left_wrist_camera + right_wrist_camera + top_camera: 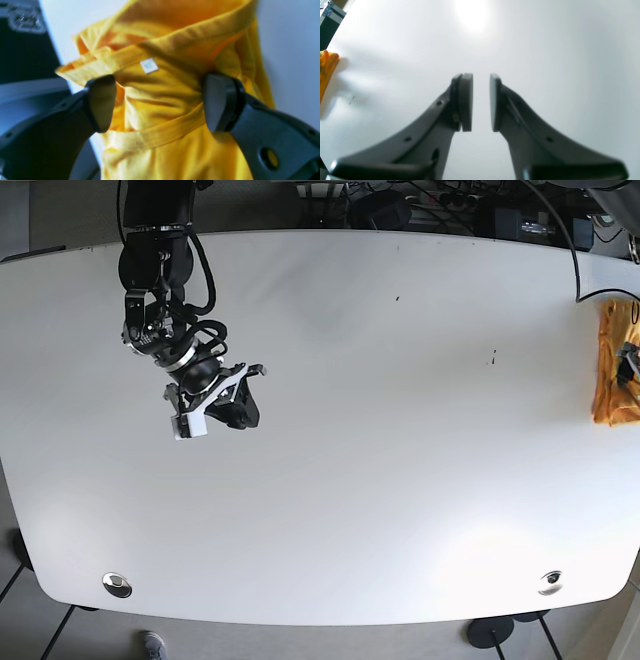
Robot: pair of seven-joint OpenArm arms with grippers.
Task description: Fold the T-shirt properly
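The yellow T-shirt [612, 365] lies bunched at the far right edge of the white table [380, 430]. In the left wrist view its collar with a white label [149, 65] fills the frame. My left gripper [160, 102] is open, its two dark pads [101, 102] straddling the bunched collar fabric [160, 95]; in the base view only a bit of it [630, 362] shows. My right gripper [481, 102] hovers over bare table at the left [215, 405], empty, pads a narrow gap apart. The shirt shows at that view's left edge [327, 65].
A black case with metal trim [22, 37] stands beside the table edge near the shirt; its corner also shows in the right wrist view [330, 17]. Cables and equipment [430, 205] lie behind the table's far edge. A black cable [577, 270] runs down to the table's right side.
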